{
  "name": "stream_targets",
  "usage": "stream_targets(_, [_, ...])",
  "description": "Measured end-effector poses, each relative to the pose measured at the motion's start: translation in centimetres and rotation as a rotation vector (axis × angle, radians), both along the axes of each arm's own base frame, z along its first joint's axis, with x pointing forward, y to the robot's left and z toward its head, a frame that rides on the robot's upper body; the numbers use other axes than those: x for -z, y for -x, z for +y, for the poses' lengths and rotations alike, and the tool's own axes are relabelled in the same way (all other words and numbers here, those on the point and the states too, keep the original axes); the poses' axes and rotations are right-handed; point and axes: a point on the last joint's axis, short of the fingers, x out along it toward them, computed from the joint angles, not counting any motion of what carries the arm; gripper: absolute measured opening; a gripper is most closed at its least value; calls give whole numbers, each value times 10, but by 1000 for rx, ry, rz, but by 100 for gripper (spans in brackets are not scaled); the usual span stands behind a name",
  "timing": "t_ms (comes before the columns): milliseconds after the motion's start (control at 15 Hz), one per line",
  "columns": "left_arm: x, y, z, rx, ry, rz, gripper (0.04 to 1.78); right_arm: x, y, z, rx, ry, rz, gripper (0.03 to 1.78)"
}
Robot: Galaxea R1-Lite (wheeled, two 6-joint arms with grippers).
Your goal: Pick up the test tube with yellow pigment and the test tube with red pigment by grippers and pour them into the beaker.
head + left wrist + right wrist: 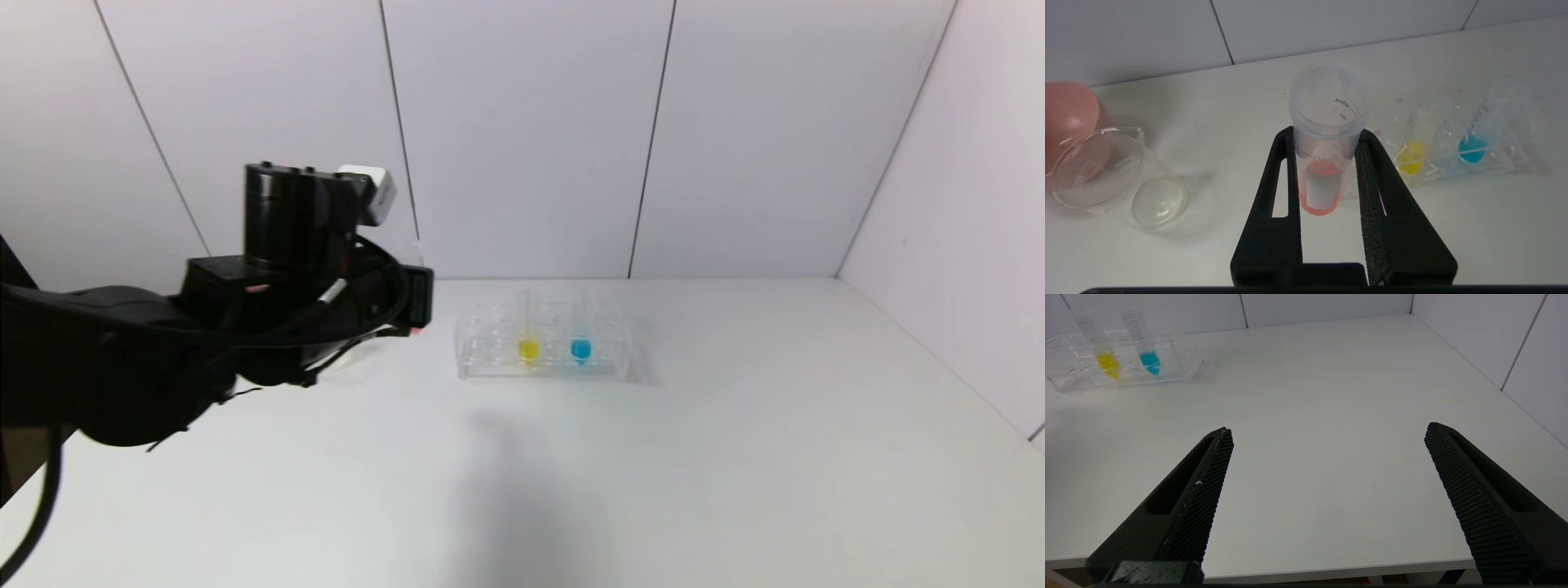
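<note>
The beaker (pixel 1098 167) stood empty on the counter (pixel 735 457), beside the left claw (pixel 1327 163), which clamped the test tube with red pigment (pixel 1325 139) upright; tipping it seemed next. The test tube with yellow pigment (pixel 528 331) waited racked. The right claw (pixel 1327 477) hung spread, idle.

bare table (pixel 1331 416) spreads wide beside the rack (pixel 543 343); beaker (pixel 1098 167) touches pink bowl (pixel 1069 118).

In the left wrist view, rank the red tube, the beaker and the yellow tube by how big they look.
1. the beaker and the test tube with red pigment, held in the left gripper: about alike, and the tube is nearest the camera, so no ranking.
2. the test tube with yellow pigment, farther off in the rack.
</note>
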Motion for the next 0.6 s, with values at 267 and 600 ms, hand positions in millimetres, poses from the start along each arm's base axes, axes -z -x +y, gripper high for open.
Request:
stream_targets(267, [1, 20, 90, 58, -74, 25, 42, 0, 0, 0, 0, 0, 0, 171])
stream_targets(600, [4, 32, 171, 51, -143, 28, 42, 0, 0, 0, 0, 0, 0, 171])
